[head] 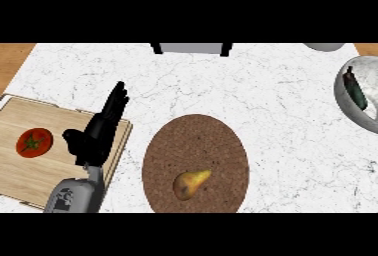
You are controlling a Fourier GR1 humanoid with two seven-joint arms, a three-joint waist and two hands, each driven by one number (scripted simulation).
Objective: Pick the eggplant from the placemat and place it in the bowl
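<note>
eggplant (356,91) in the bowl (362,120); left hand (93,139) open, empty, over the cutting board (44,175) edge

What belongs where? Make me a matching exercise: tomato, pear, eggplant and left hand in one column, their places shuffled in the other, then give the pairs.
Column one:
1 tomato
2 pear
3 eggplant
4 left hand

Column two:
A in the grey bowl
B on the wooden cutting board
C on the brown placemat
D open, over the cutting board's right edge

Pairs: 1-B, 2-C, 3-A, 4-D
</note>
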